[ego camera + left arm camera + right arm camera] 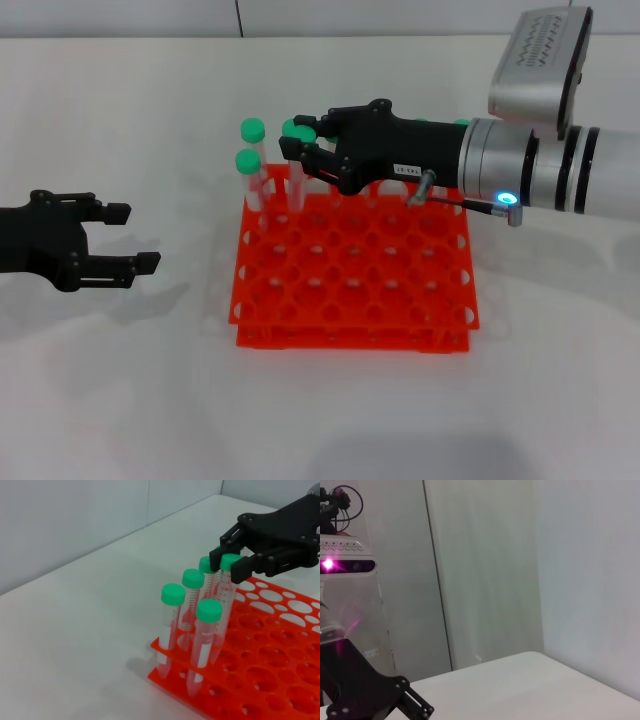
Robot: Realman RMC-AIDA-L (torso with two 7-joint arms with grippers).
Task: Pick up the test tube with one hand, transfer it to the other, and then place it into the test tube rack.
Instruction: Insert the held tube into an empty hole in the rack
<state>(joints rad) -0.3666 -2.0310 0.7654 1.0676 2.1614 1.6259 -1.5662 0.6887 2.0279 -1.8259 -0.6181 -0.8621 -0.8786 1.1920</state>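
Note:
My right gripper point(300, 150), black with a small white label, reaches over the back left corner of the orange-red test tube rack point(350, 300). Its fingers are shut on the green cap of a test tube point(227, 582) that stands nearly upright with its lower end down in a rack hole. The left wrist view shows the same right gripper point(229, 566) pinching that cap from both sides. My left gripper point(130, 240) rests open and empty over the table, left of the rack. The right wrist view shows no tube and no rack.
Several other green-capped tubes point(173, 630) stand in the rack's back left holes, close beside the held one. Most of the rack's holes point(380, 280) hold nothing. White table point(120, 400) surrounds the rack, with a wall behind.

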